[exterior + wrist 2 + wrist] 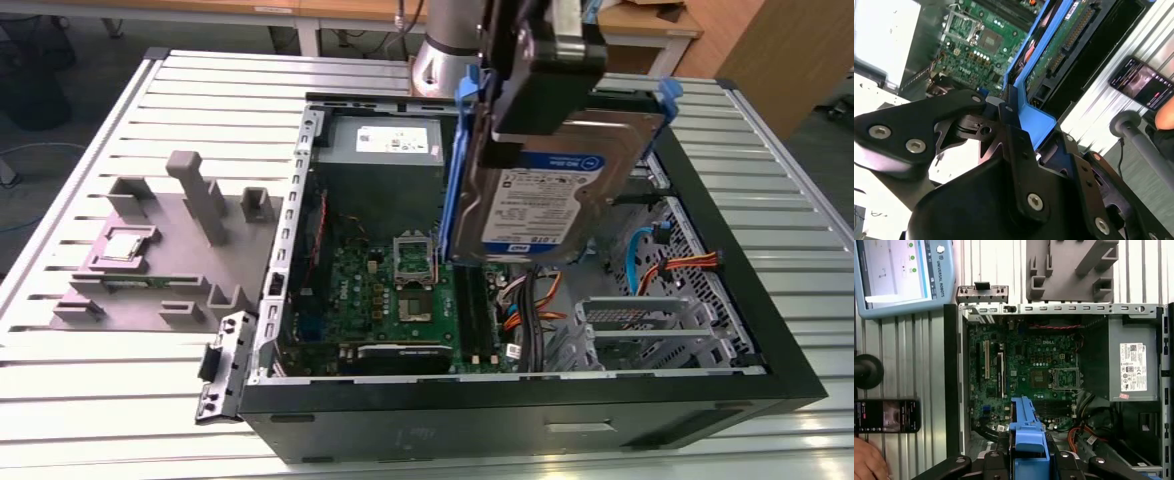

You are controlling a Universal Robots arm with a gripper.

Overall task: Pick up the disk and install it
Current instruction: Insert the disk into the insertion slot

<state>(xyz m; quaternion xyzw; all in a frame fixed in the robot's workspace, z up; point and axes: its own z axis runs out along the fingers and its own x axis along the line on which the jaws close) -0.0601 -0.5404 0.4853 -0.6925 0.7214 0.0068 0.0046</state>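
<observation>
The pick-up looks done: the jaws are clamped on the disk (pixel 547 200), held tilted at upper centre above the open case (pixel 467 430). Installing remains; the disk is not yet seated.

Bright, even light w/ table (pixel 120 410) glare

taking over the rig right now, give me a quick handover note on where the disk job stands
Gripper: jaws shut on the disk, clamped at its blue bracket end.
Disk: held in the air above the open computer case, roughly over the motherboard, with its label facing the exterior view.
Done: the pick-up.
Left: the install. The disk is not yet seated anywhere in the case.
Note: a person's hand is beside the case, near a phone lying on the table.
</observation>
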